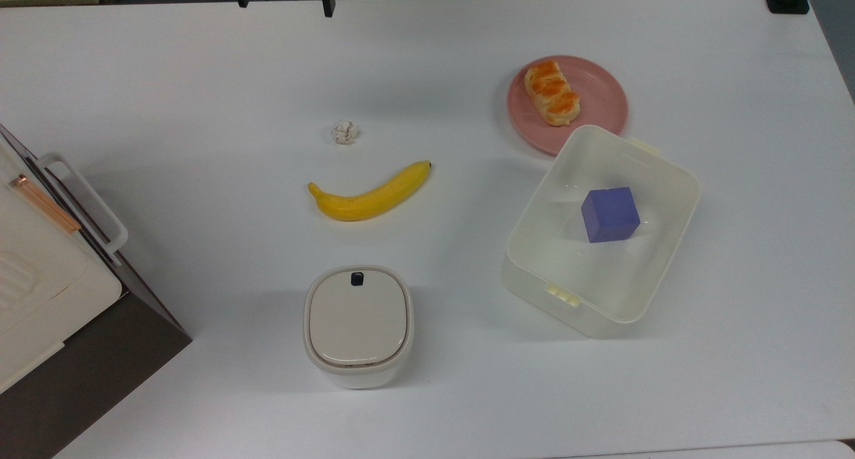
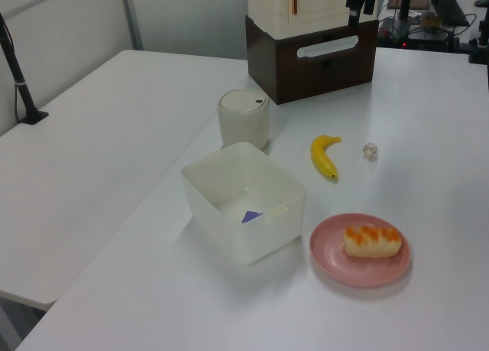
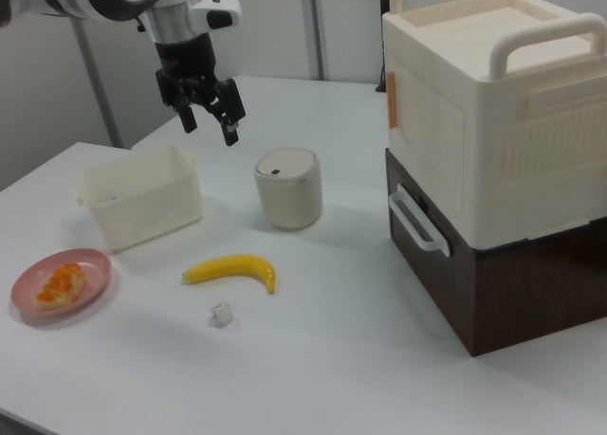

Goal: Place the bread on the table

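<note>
Gripper (image 3: pixel 209 122), fingers spread apart and empty, raised above the white table (image 1: pixel 200 78). Bread (image 1: pixel 552 92) lies on the pink plate (image 1: pixel 601 105), beside the open container (image 1: pixel 534 245) holding a blue cube (image 1: pixel 610 214); banana (image 1: pixel 371 193) mid-table.
</note>
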`<state>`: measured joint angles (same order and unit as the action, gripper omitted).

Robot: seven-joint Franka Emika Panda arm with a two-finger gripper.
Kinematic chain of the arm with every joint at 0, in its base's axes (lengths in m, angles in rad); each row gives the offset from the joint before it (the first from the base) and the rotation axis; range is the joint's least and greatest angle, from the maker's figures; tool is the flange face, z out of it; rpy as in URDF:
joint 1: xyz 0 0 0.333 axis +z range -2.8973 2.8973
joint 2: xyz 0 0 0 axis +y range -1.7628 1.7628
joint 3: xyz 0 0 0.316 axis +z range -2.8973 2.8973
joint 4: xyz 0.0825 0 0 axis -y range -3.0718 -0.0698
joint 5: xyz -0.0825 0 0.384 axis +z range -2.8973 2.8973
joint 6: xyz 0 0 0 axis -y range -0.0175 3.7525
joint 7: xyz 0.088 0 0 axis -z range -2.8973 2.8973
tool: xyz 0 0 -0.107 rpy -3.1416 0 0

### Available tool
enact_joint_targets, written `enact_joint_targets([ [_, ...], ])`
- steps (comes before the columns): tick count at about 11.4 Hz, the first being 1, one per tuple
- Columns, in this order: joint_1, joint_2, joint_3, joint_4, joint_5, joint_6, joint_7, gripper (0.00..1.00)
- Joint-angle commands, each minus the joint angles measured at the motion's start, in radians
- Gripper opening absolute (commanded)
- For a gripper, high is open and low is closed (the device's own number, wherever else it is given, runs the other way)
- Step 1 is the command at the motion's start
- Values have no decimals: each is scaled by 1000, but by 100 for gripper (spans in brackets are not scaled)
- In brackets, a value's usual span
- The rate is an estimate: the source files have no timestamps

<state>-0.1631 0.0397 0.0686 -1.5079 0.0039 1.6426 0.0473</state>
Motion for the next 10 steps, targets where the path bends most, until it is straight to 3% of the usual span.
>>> enact_joint_targets([
  [1,8,-9,-12,2,1,-32,-18,100],
  [10,10,-6,-9,-9,4,-30,-18,100],
])
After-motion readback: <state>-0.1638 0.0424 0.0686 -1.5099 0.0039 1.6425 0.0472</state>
